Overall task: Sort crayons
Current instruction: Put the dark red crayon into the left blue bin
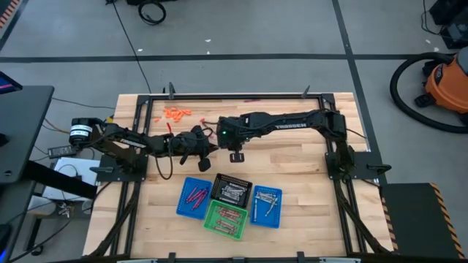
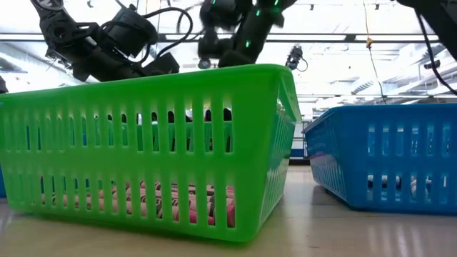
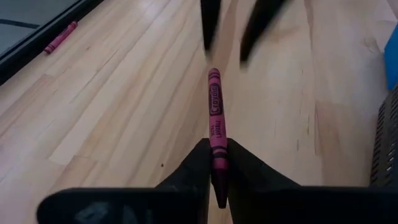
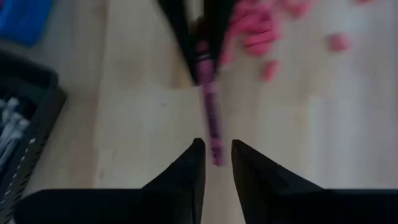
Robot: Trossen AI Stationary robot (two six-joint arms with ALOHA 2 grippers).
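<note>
Left gripper point(image 3: 214, 163) is pinching a magenta crayon point(image 3: 215, 112) at its lower end, fingers pressed tight against the wrapper, and the stick juts straight out ahead of the fingertips above the bare wooden table point(image 1: 307, 168). Just past the crayon's free tip, in the left wrist view, hang the two dark fingers of the right gripper point(image 4: 216, 152), which are spread apart with a gap between them; from the right wrist view the same crayon reaches into that gap, its near end between the fingertips and not touched by them. In the high view the two grippers meet nose to nose over the middle of the table, the left arm reaching in from one side and the right arm from the other. Behind the left gripper, toward the far edge of the table, lies a loose heap of short orange-pink pieces point(image 1: 176, 113). On the near side of both grippers sit four baskets: a blue basket point(image 1: 194, 197) holding reddish sticks, a black basket point(image 1: 232, 191) with silvery-grey ones, a green basket point(image 1: 225, 218) with pinkish ones, and a second blue basket point(image 1: 267, 205).
</note>
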